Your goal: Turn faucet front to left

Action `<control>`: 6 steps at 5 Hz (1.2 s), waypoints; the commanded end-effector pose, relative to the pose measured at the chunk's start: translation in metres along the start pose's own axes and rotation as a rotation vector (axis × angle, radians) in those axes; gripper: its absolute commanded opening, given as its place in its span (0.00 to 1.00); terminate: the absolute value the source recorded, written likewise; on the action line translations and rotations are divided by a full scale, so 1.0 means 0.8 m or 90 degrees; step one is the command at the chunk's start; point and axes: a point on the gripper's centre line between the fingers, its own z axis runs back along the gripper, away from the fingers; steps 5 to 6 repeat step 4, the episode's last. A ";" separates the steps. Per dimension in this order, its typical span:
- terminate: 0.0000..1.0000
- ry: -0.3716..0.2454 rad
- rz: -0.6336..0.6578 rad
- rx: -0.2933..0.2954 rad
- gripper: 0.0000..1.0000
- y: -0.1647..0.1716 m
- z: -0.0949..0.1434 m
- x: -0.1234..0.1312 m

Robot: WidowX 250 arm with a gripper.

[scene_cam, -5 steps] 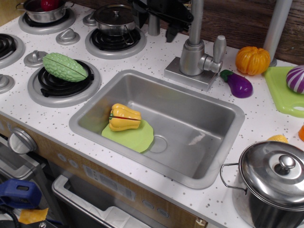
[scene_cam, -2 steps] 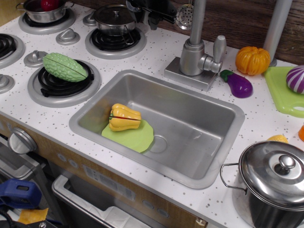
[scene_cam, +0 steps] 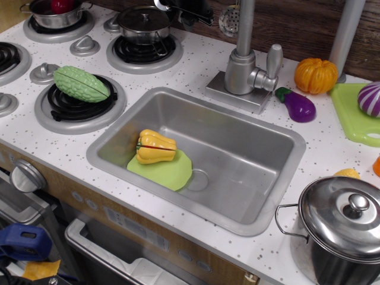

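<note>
Faucet [scene_cam: 244, 65] spout head now sits upper center-left, looks ~done; my gripper [scene_cam: 189, 10] at top edge, jaw state unclear.

A toy play kitchen is showing here. A steel sink [scene_cam: 237, 172] is sitting sunk into a white speckled counter [scene_cam: 196, 65], with a silver-grey faucet [scene_cam: 246, 68] standing just behind it. Left of the sink, moulded burner rings [scene_cam: 80, 104] are carrying a green plastic gourd [scene_cam: 80, 83] and small pots [scene_cam: 142, 24]. Right of the sink, plastic vegetables are lying, including an eggplant [scene_cam: 297, 104].
</note>
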 end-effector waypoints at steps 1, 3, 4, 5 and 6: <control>0.00 -0.037 -0.029 0.007 0.00 0.024 -0.014 0.006; 0.00 -0.061 -0.028 -0.005 0.00 0.030 -0.033 0.020; 1.00 -0.053 -0.043 -0.011 0.00 0.036 -0.029 0.028; 1.00 -0.053 -0.043 -0.011 0.00 0.036 -0.029 0.028; 1.00 -0.053 -0.043 -0.011 0.00 0.036 -0.029 0.028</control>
